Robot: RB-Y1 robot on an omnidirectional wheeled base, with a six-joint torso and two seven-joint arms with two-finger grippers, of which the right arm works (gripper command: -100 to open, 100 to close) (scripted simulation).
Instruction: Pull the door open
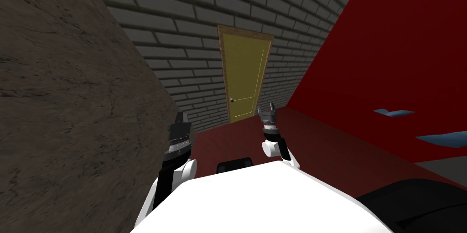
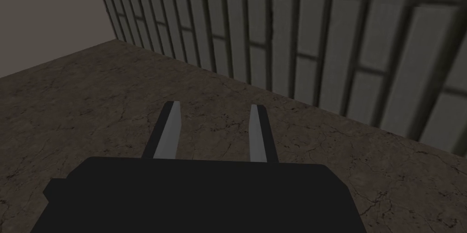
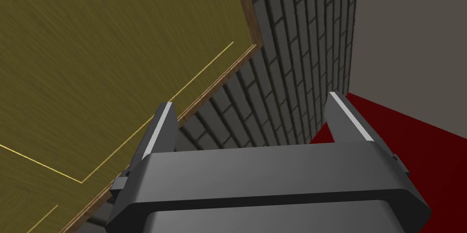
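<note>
- Our right gripper is released. Its two fingers stand wide apart with nothing between them.
- It faces the yellow door without touching it. One finger lines up over the door's brown frame, the other over the edge of the grey brick wall beside it.
- In the head view, the right gripper is raised ahead of us and appears just beside the door's lower right corner.
- The door stands straight ahead in the brick wall and lies flush in its frame, so it is closed.
- Its small dark knob sits at the door's left edge, low on the panel, left of the right gripper and apart from it.
- Our left gripper is also released, with its fingers parted and empty.
- The head view shows the left gripper held up on our left, close to a mottled brown wall.
- A dark red floor runs up to the door, and a bright red wall rises on our right.
</note>
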